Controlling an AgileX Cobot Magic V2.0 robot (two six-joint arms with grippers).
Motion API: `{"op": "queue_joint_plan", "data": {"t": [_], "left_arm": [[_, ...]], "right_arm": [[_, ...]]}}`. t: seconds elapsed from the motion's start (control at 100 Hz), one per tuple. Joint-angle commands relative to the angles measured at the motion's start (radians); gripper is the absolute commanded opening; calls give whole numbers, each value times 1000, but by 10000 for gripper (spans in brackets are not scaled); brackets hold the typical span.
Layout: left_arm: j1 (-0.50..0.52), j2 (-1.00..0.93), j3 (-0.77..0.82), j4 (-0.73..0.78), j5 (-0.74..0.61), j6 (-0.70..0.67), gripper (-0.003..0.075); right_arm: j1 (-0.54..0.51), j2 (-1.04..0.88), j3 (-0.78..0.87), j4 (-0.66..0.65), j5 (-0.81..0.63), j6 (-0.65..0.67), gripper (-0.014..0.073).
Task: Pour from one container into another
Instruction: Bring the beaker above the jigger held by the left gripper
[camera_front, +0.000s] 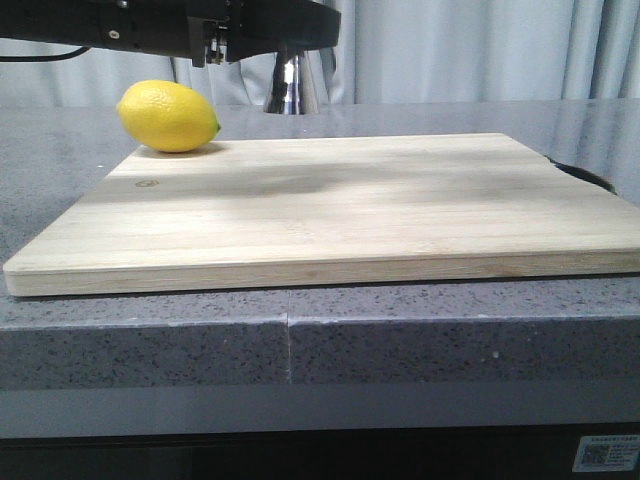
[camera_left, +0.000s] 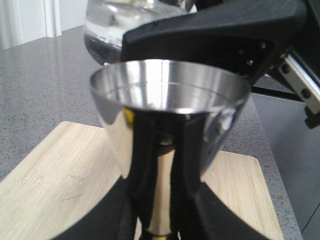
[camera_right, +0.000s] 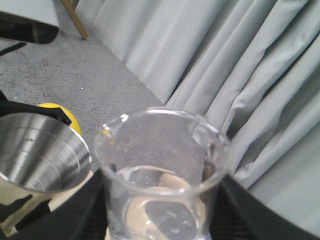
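Observation:
My left gripper (camera_left: 162, 200) is shut on the narrow waist of the shiny steel jigger (camera_left: 167, 105), holding it upright above the board. Its open upper cone (camera_right: 42, 150) also shows in the right wrist view. The clear glass beaker (camera_right: 162, 170) sits between the fingers of my right gripper (camera_right: 162, 210), which is shut on it; clear liquid lies in its bottom. In the left wrist view the beaker (camera_left: 120, 27) hangs just behind and above the jigger's rim. No stream runs between them. The front view shows only the jigger's lower cone (camera_front: 288, 85) under the black arms.
A wooden cutting board (camera_front: 330, 200) covers most of the grey stone counter (camera_front: 60, 150). A yellow lemon (camera_front: 168, 116) lies at the board's far left corner, left of the held jigger. Grey curtains hang behind.

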Motion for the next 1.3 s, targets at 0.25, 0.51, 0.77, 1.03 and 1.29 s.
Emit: {"op": "queue_joint_plan", "data": {"t": [0.25, 0.51, 0.77, 1.03, 1.29], "left_arm": [[-12, -47, -29, -67, 109, 2, -18], [-12, -47, -29, -64, 109, 2, -18], [-12, -47, -29, -63, 109, 2, -18], [-22, -47, -29, -54, 109, 2, -18], [-32, -47, -29, -53, 109, 2, -18]], "right_arm": [[0, -36, -82, -38, -42, 1, 216], [0, -27, -95, -77, -35, 1, 216], [0, -27, -95, -107, -35, 1, 216], [0, -27, -95, -128, -35, 1, 216], [0, -27, -95, -170, -28, 1, 216]]}}
